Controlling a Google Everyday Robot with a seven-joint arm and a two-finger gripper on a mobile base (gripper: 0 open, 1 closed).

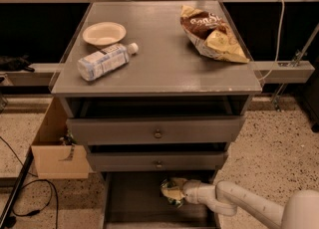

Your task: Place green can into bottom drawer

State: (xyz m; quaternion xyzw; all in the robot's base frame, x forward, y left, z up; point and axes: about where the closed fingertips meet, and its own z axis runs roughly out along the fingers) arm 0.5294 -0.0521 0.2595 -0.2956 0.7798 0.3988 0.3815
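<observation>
Grey table [164,68] with three drawers in its front face, seen from the front and above.

- Top, back left corner: pale shallow bowl [103,34].
- Top, left edge, just in front of the bowl: clear water bottle [105,61] lying on its side, cap pointing toward the back right; close to the bowl, contact not clear.
- Top, back right corner: crumpled chip bag [212,34], brown and yellow, reaching toward the right edge.
- Top drawer [124,129] under the front edge, pulled out slightly, round knob at centre.
- Middle drawer [199,161] below it, also out a little, with its own knob.
- Bottom drawer [134,200] pulled well out past the front edge; dark flat floor and low side walls visible.

Arm [239,205], off-white, comes in from the lower right, beyond the table's front right corner, and reaches left over the open bottom drawer.

Gripper [172,192] sits inside the span of the bottom drawer, right of its centre, just below the middle drawer front. It is closed around the green can [174,202]; green shows above and below the grip. The can is within the drawer's outline; whether it touches the floor, cannot tell.

Left of the table, beside its front left corner: open cardboard box [55,156] on the speckled floor. Black cable [30,190] runs along the floor in front of the box.
</observation>
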